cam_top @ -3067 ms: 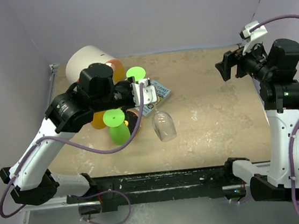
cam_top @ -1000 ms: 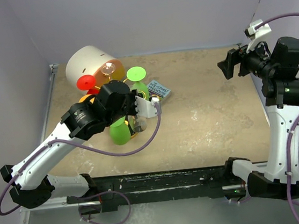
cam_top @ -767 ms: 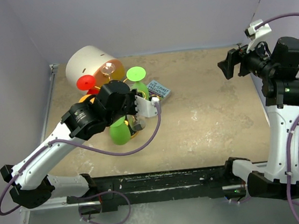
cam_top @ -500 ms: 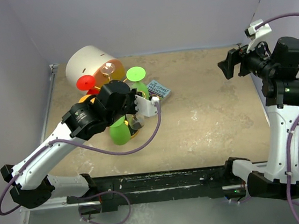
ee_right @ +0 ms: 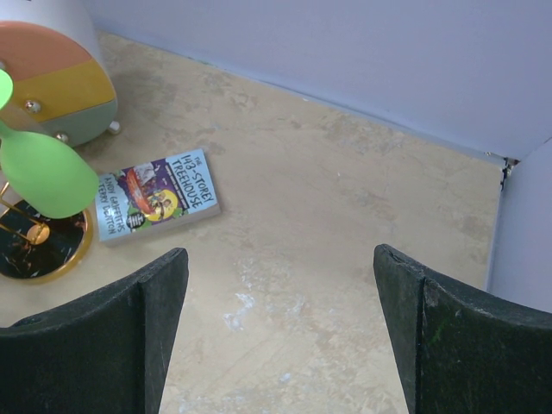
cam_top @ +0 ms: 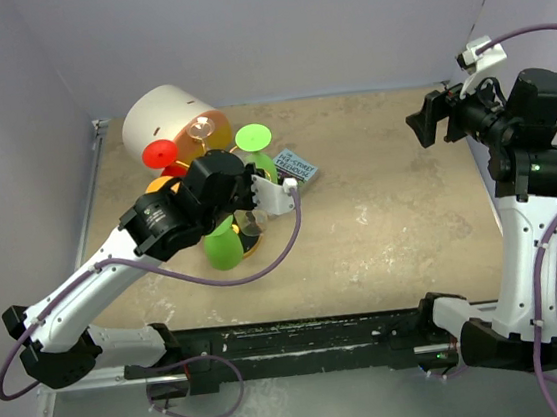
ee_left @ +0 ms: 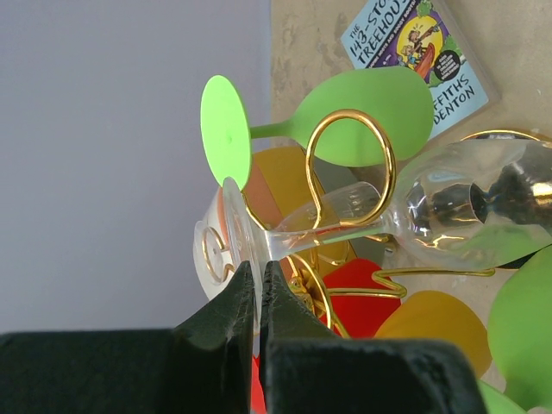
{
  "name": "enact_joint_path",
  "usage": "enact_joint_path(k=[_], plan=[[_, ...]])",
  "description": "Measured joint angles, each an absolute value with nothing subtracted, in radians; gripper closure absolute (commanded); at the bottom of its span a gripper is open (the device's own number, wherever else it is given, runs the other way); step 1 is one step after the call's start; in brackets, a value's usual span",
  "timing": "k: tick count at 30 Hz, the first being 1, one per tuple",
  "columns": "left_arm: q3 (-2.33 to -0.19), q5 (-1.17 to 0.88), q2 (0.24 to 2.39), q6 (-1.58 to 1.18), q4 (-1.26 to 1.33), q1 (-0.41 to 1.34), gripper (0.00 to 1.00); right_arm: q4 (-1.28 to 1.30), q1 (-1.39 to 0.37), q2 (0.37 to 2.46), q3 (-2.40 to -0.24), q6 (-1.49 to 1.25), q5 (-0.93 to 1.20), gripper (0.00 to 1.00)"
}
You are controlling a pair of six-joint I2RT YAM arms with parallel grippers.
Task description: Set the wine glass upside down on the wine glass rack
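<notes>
My left gripper [ee_left: 259,272] is shut on the round foot of a clear wine glass [ee_left: 470,203]. The glass lies sideways in the left wrist view, its stem passing through a gold ring arm of the wine glass rack [ee_left: 345,112]. In the top view the left gripper [cam_top: 258,203] is over the rack, whose gold-rimmed base [cam_top: 254,249] peeks out, and the clear bowl [cam_top: 253,223] hangs below it. The rack's post is hidden by my arm. My right gripper [cam_top: 430,121] is open and empty, raised at the far right, and also shows in the right wrist view [ee_right: 280,328].
Green [cam_top: 253,137], red [cam_top: 160,152] and orange [cam_top: 160,185] glasses hang crowded on the rack. A big white cylinder [cam_top: 163,121] lies behind it. A small book [cam_top: 295,169] lies just right of the rack. Walls close in the table.
Since 3 s ago the left arm has carried the clear glass from the rack's right front in onto a ring arm. In the last second it shifted only slightly. The right arm is still.
</notes>
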State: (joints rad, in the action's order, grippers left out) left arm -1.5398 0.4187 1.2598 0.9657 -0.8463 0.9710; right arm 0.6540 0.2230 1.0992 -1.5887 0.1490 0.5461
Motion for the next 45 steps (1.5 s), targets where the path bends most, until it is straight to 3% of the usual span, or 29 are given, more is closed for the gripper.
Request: enact_joint_path(k=[45], plan=[[-1.517,0.299,1.273,1.044,-0.799,0.971,1.0,0.65,0.224,1.084,-1.563,0.148,0.572,0.09]])
